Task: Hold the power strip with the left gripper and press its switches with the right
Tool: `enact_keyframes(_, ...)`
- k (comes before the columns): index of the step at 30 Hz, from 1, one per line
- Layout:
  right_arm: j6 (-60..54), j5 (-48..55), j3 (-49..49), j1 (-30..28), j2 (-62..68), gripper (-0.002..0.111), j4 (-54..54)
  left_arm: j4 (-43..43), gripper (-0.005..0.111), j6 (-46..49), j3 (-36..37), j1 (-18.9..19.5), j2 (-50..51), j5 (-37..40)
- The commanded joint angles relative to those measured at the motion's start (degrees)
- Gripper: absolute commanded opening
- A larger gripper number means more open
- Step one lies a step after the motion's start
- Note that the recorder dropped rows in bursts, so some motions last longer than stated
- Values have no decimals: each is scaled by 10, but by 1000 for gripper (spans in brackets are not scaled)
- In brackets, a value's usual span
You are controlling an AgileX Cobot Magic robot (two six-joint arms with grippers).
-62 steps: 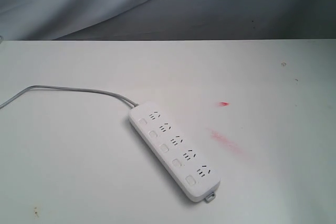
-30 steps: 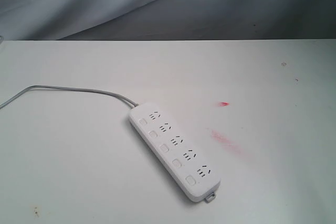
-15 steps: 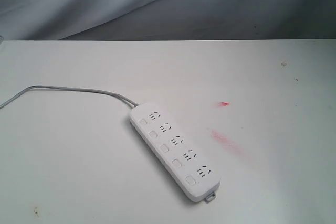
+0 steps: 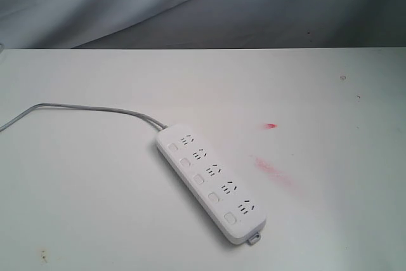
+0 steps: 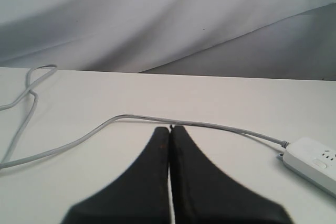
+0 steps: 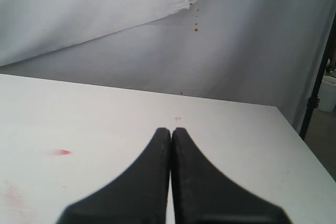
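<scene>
The left end effector [image 5: 169, 129] and right end effector [image 6: 171, 130] are both closed on nothing, apart from the power strip [image 4: 210, 181], which lies flat on the bench [image 4: 95, 220], well off its far edge, switches [image 4: 198, 179] upward, ready for pressing.

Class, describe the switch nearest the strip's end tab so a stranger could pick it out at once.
On the white table lies a long white power strip, its grey cord running off left. Follow its row of five square switches away from the cord: the last switch sits beside the small end tab.
</scene>
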Motion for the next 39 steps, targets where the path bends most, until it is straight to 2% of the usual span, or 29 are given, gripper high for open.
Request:
enact_keyframes(1,-4,-8,2,-5,-3,0,5,0,0,4,3,1,-3,-4)
enact_keyframes(16,-3,-8,2,-23,-3,0,5,0,0,2,3,1,-3,-4)
enact_keyframes(23,-3,-8,2,-2,-3,0,5,0,0,3,3,1,-3,-4)
enact_keyframes(39,-3,-8,2,-2,-3,0,5,0,0,2,3,1,-3,-4)
